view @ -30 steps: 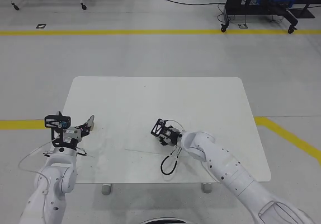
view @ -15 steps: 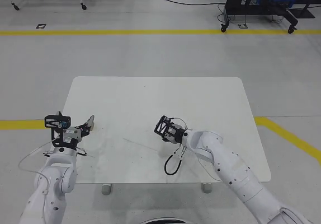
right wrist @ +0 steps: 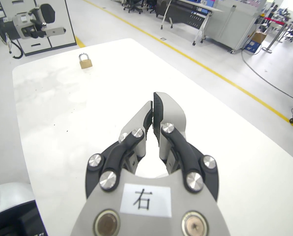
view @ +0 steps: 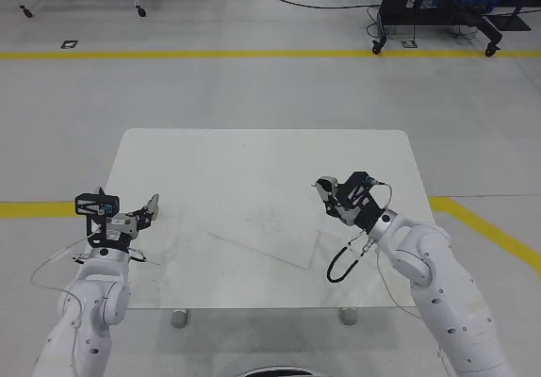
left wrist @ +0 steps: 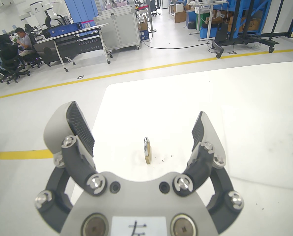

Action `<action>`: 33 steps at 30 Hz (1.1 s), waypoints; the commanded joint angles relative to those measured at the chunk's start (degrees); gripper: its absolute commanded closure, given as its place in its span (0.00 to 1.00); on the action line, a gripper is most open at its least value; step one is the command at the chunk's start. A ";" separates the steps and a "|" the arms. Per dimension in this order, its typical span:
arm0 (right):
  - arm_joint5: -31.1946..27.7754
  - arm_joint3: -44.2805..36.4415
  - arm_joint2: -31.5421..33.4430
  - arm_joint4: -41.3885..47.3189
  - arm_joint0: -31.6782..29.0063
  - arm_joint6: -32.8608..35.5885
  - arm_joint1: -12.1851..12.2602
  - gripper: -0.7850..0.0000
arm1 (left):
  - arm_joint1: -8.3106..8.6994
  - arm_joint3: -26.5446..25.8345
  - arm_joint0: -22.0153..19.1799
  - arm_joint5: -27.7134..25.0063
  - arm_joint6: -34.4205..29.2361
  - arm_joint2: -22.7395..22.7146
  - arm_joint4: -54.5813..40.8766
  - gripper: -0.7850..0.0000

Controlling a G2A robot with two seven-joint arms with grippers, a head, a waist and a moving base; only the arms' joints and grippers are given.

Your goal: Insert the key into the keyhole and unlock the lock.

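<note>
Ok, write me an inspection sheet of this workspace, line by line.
Surface: white table, faintly smudged.
Job's things: brass padlock standing upright near the table's left end, shackle up.
Clutter: dark specks beside the padlock.
Grippers: left pincer open, aimed at the padlock and apart from it. Right pincer shut above the table's right part. Whether it pinches anything cannot be told.
Cables: black loop hanging off the right arm's wrist.
Surroundings: yellow floor lines and desks beyond the table.
</note>
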 commanded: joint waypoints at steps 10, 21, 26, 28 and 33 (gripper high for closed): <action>0.12 -0.06 0.10 -0.15 -0.08 -0.01 0.02 1.00 | -0.05 -0.99 0.21 -2.95 0.72 0.49 -1.81 0.00; -9.45 13.75 -8.36 24.23 8.91 6.14 -1.28 1.00 | 2.68 4.66 -4.34 -40.32 -44.05 -1.46 -77.84 0.00; -13.71 17.52 -11.41 33.35 12.71 9.28 -1.68 1.00 | 3.93 7.91 -12.43 -33.46 -65.13 2.20 -98.27 0.00; -15.74 18.78 -12.36 37.93 13.45 10.17 -1.78 1.00 | 3.98 10.05 -15.70 -30.96 -69.99 4.81 -101.91 0.00; -17.24 21.11 -14.06 45.12 15.43 13.22 -1.86 1.00 | 3.53 17.05 -22.05 -28.92 -75.28 10.56 -106.44 0.54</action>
